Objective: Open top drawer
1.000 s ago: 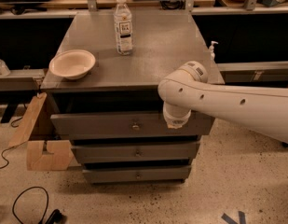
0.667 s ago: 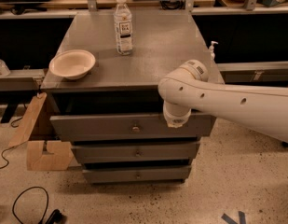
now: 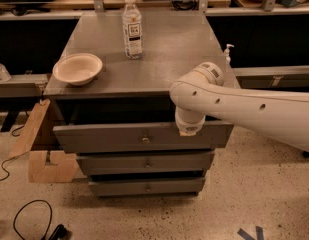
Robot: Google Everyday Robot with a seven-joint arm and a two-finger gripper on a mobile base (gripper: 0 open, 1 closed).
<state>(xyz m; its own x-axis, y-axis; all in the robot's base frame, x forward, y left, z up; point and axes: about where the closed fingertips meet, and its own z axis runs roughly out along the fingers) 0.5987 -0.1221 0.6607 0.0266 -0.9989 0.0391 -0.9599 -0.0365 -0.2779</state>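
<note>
Grey cabinet top [image 3: 169, 54] bears bowl [image 3: 77, 68] and bottle [image 3: 132, 26]; gripper [image 3: 189, 128] at rim of open top drawer [image 3: 119, 136], state hidden.

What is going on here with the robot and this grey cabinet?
The robot's arm reaches in from the right, and its gripper is at the upper edge of the top drawer, right of the knob. That drawer sticks out further than the two lower drawers, so it is partly open. A bowl and a water bottle stand on the cabinet top.

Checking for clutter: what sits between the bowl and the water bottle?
Bare cabinet top, per the camera view. The end effector sits at the top drawer's front edge, right of the knob.
</note>
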